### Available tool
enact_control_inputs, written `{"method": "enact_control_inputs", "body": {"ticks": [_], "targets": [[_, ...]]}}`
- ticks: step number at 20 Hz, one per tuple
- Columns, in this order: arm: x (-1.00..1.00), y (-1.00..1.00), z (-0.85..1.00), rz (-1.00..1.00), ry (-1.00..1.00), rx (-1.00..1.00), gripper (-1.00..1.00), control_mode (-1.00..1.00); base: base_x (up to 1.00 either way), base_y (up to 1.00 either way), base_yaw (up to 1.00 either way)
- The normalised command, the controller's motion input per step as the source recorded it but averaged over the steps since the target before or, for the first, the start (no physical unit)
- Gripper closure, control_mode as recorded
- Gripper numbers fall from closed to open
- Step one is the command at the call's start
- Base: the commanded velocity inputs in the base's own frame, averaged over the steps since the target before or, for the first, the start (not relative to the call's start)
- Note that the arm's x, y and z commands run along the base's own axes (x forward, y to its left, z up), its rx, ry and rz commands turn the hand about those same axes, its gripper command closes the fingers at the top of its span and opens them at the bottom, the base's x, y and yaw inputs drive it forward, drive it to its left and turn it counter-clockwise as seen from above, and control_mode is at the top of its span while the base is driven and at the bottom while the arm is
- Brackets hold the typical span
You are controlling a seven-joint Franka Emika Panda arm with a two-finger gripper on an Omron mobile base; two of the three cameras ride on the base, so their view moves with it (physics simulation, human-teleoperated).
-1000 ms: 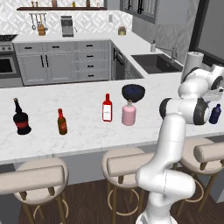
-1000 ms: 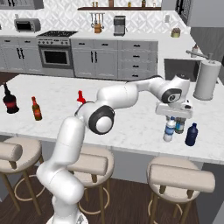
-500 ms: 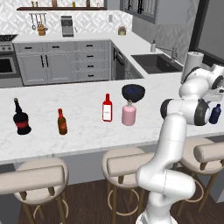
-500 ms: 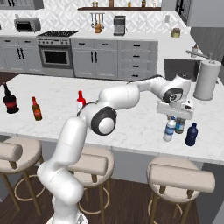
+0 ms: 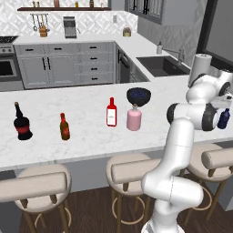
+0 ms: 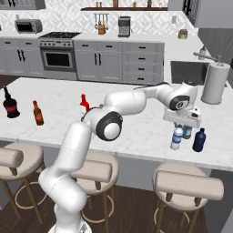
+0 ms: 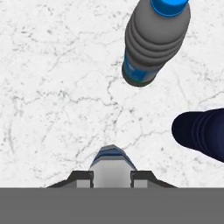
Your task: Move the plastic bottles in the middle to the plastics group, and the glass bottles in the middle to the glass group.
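White-capped clear water bottle [image 6: 176, 138] stands upright on the marble table [image 6: 54, 98] near its right end, close to the front edge, with the hand [image 6: 182, 119] directly above it and its fingers [image 7: 80, 178] clamped on the bottle's top. Just beside it sit the blue-capped bluish bottle [image 6: 186, 132] and the dark blue bottle [image 6: 199, 139], all three bunched together; from the hand camera the blue-capped one [image 7: 155, 41] and the dark blue one [image 7: 201, 132] stand apart from each other. Pale pink bottle [image 5: 134, 118] and slim red bottle [image 5: 111, 112] stand side by side mid-table, a dark bowl [image 5: 138, 95] right behind the pink one. Black long-necked bottle [image 5: 21, 123] and small brown bottle [image 5: 64, 127] stand near the left end.
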Motion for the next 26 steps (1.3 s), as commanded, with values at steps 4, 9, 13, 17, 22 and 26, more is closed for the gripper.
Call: {"method": "enact_control_inputs", "body": {"ticks": [4, 9, 13, 17, 22, 26], "targets": [[0.0, 0.0, -0.23, -0.01, 0.0, -0.06, 1.0, -1.0, 0.0, 0.0, 0.0], [0.0, 0.0, -0.13, 0.0, 0.0, -0.01, 1.0, -1.0, 0.0, 0.0, 0.0], [0.0, 0.0, -0.15, 0.0, -0.03, 0.0, 1.0, -1.0, 0.0, 0.0, 0.0], [0.0, 0.0, 0.0, 0.0, -0.01, 0.0, 1.0, -1.0, 0.0, 0.0, 0.0], [0.0, 0.0, 0.0, 0.0, 0.0, 0.0, -1.0, -1.0, 0.0, 0.0, 0.0], [0.0, 0.0, 0.0, 0.0, 0.0, 0.0, -1.0, -1.0, 0.0, 0.0, 0.0]]}}
